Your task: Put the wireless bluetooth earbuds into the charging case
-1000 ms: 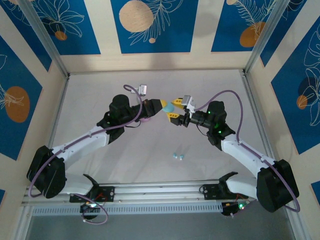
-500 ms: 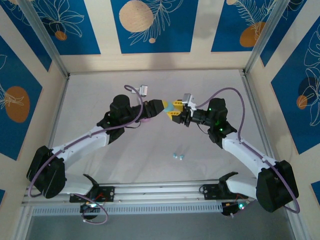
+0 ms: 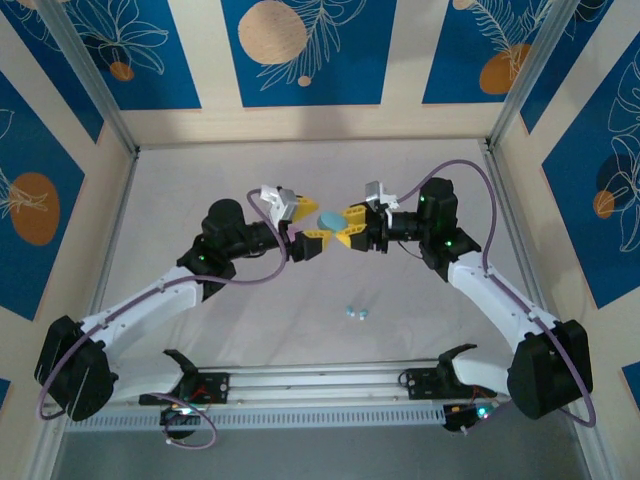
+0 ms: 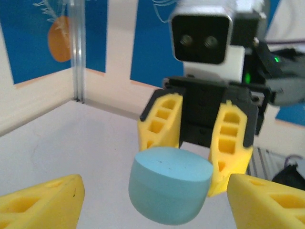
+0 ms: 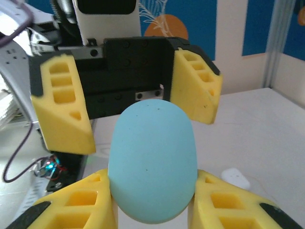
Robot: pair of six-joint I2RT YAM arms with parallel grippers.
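A closed teal charging case point(image 3: 329, 220) hangs in mid-air above the table's middle. My right gripper point(image 3: 347, 225) is shut on it, its yellow fingers point(image 5: 81, 202) pressing both sides of the case point(image 5: 152, 162). My left gripper point(image 3: 308, 225) faces it from the left, open, with its fingertips apart from the case point(image 4: 169, 191) on either side. Two tiny teal earbuds point(image 3: 357, 313) lie together on the table, nearer the arm bases.
A small white rounded object point(image 5: 236, 179) lies on the table below the held case. The table is a pale sheet point(image 3: 200, 180) fenced by metal rails point(image 3: 110, 120) and blue-patterned walls. The left arm's cable point(image 3: 265, 190) loops over its wrist.
The left gripper opened, let go of the teal case and drew back to the left. The right gripper closed on the case and now holds it alone.
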